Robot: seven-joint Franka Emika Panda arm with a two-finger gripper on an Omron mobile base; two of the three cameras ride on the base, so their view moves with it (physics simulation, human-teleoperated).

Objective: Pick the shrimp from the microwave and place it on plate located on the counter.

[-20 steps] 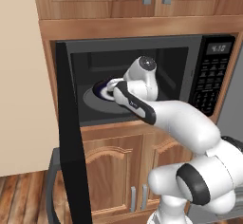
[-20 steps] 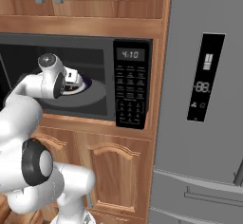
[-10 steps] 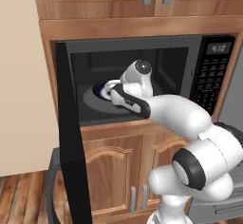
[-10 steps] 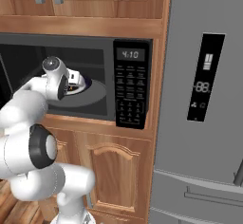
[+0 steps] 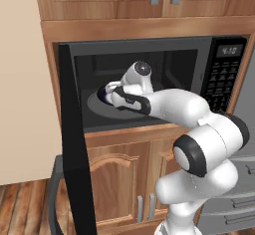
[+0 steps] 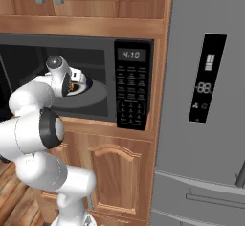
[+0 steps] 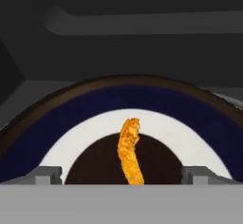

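Note:
The shrimp (image 7: 129, 151), a small orange curved strip, lies across the dark centre and white ring of a dark blue-rimmed dish (image 7: 61, 118) inside the microwave (image 5: 224, 74). My gripper (image 7: 122, 175) is open, one finger on each side of the shrimp's near end, low over the dish. In the left base view my gripper (image 5: 107, 93) reaches into the oven cavity over the grey turntable (image 5: 97, 107). From the right base view an orange speck of shrimp (image 6: 72, 86) shows at my gripper (image 6: 76, 84). The white plate and the counter are out of view.
The microwave's black door (image 5: 74, 154) hangs open at the left, close to my arm. Wooden cabinets (image 5: 124, 179) sit below and above the oven. A grey fridge (image 6: 206, 100) stands to the right of the keypad (image 6: 134, 91).
My arm has pushed the hand a little deeper and to the left inside the microwave, closing in on the dish. The shrimp and dish have not moved.

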